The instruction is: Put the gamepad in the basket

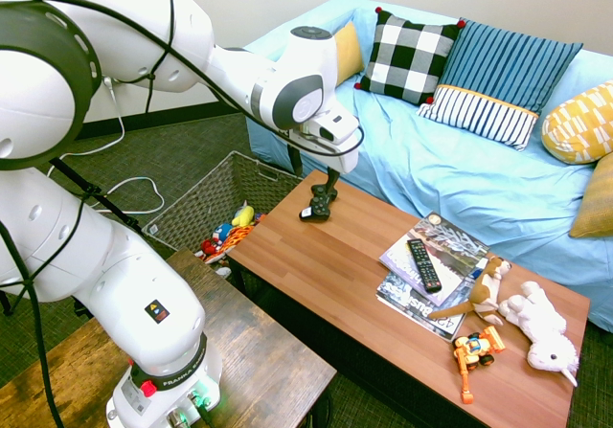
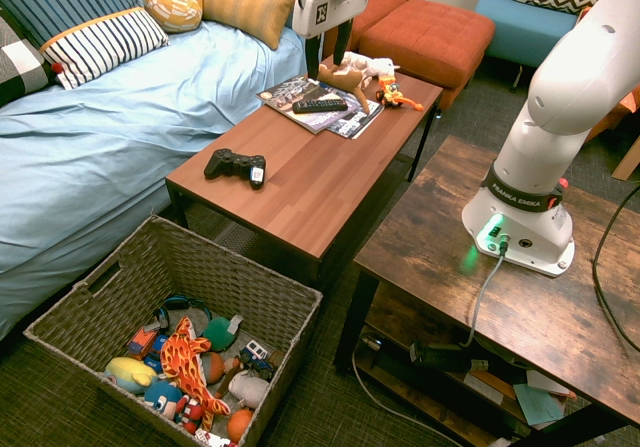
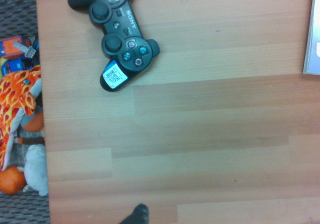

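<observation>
The black gamepad [image 1: 316,205] lies flat on the wooden coffee table [image 1: 364,284], near the table end closest to the basket. It also shows in the second exterior view [image 2: 236,165] and in the wrist view [image 3: 115,33], with a white sticker on one handle. My gripper [image 2: 328,52] hangs open and empty well above the table, off to the side of the gamepad toward the table's middle. The woven wicker basket [image 2: 290,302] stands on the floor just past that table end [image 1: 206,198] and holds several toys.
Magazines [image 2: 325,105] with a long black remote [image 2: 320,105] lie further along the table. Plush animals [image 1: 536,323] and an orange toy [image 1: 476,349] lie at the far end. A blue sofa [image 1: 460,179] with pillows runs along the table's far side.
</observation>
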